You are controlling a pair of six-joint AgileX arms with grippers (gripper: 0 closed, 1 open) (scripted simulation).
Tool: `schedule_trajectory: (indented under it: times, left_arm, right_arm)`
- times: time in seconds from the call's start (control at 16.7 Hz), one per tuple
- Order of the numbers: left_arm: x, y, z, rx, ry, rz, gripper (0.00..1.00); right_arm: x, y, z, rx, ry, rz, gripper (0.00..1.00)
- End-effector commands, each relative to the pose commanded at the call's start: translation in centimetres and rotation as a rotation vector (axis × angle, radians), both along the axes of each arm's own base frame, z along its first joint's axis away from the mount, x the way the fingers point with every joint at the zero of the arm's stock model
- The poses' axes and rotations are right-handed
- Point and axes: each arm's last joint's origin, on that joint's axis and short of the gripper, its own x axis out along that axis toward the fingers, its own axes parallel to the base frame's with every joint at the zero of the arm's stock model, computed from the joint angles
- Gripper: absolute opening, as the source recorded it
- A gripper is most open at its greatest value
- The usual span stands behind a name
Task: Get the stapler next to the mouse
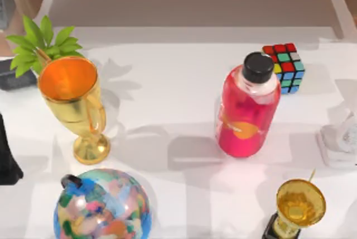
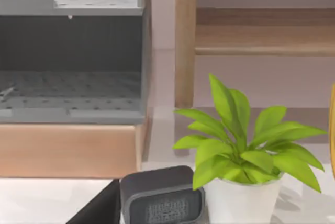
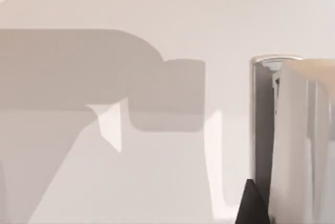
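Across the white table (image 1: pixel 167 77), among the globe (image 1: pixel 102 205), red bottle (image 1: pixel 248 110) and gold goblet (image 1: pixel 75 102), I cannot pick out the pale stapler, so its place and long axis are unclear. I should locate the stapler and mouse before reaching. I cannot tell whether the left gripper or right gripper is spread or closed.

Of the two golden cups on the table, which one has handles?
The large golden cup at the table's left, beside the plant, has handles. The small trophy cup at the right has none visible.
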Motion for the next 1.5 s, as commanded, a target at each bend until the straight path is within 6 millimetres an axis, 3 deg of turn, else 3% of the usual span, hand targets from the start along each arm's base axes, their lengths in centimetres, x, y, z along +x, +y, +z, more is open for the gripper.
schedule_trajectory:
  times: [0.66,1.08,1.5]
  left_arm:
    - [0.0,0.0,0.0,0.0,0.0,0.0,1.0]
    - [0.0,0.0,0.0,0.0,0.0,0.0,1.0]
    - [0.0,0.0,0.0,0.0,0.0,0.0,1.0]
  right_arm:
    - [-1.2,-1.5,0.7,-0.025,0.029,-0.074,0.0]
    - [-0.2,-1.2,0.8,-0.04,-0.041,-0.056,0.0]
    - [0.9,-0.4,-1.5,-0.024,-0.042,-0.003,0.0]
